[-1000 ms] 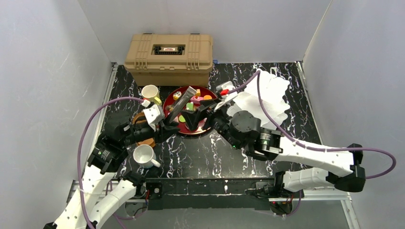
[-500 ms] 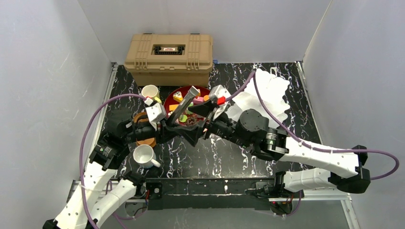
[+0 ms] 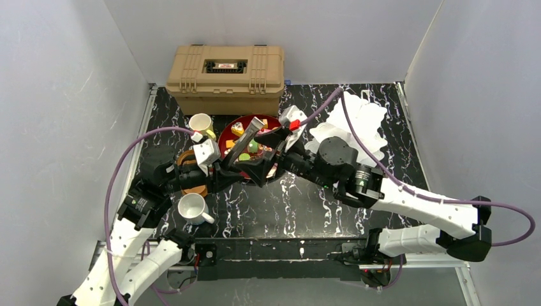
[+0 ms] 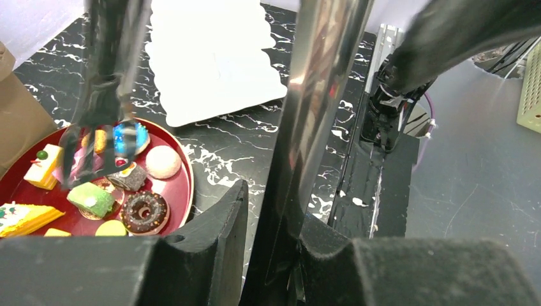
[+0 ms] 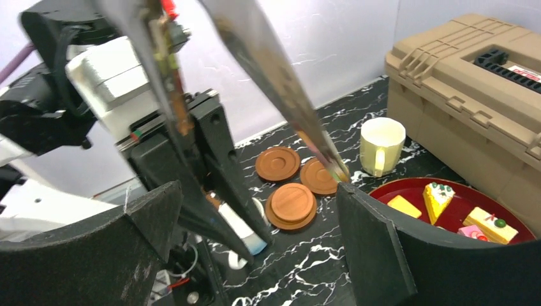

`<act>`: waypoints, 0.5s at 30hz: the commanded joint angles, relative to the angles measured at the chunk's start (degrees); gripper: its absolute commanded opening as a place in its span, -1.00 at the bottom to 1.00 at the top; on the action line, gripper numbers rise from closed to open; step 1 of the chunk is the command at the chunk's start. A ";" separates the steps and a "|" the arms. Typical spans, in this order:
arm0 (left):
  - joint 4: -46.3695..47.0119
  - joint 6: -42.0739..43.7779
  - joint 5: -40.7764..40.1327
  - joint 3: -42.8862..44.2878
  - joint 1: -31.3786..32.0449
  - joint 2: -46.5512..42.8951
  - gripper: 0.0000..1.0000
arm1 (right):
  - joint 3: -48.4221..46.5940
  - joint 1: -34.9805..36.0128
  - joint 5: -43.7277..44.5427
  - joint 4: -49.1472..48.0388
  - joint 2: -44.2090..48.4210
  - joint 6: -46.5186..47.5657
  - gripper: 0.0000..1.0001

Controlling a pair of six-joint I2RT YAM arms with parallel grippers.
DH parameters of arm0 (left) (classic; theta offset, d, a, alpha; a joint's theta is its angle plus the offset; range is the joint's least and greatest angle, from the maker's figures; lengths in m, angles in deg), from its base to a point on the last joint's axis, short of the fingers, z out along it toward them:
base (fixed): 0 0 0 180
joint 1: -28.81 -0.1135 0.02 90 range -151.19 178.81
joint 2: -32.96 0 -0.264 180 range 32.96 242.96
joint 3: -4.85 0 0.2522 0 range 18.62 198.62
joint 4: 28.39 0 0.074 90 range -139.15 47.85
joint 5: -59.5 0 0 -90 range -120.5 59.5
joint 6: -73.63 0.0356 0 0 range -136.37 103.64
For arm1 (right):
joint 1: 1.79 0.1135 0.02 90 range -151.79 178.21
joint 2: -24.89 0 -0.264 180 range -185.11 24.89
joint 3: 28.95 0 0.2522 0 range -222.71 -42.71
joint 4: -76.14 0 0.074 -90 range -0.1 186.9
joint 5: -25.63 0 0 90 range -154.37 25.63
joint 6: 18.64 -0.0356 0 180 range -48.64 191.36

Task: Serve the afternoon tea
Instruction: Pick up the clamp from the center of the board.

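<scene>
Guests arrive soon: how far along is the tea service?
Done: nothing visibly served. The cakes sit on the red tray, the stand's visible tier is bare, and both mugs stand off the saucers. In hand: the left gripper holds tongs over the tray, right gripper open alongside. Left: plating cakes, pairing mugs with saucers.

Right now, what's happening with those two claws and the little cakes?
Left gripper shut on tongs. Right gripper open, empty, close by tongs. Cakes on red tray.

The red tray point(image 3: 223, 137) is hemmed in by the tongs point(image 3: 246, 136), the right gripper point(image 3: 258, 155) and the tan case point(image 3: 225, 71). The near table point(image 3: 287, 207) is left passable.
</scene>
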 commanded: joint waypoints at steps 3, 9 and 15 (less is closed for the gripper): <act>0.61 1.64 -0.94 1.54 0.01 -0.27 -0.82 | -2.04 -0.29 -8.45 4.89 5.27 -2.01 0.97; -0.35 1.87 -0.07 2.05 0.04 -0.71 -0.82 | 0.34 -0.29 -1.62 6.61 10.31 -0.60 0.97; -0.61 1.68 0.67 2.35 -0.02 -0.65 -0.82 | -1.23 -0.99 -0.04 3.68 7.78 1.66 0.97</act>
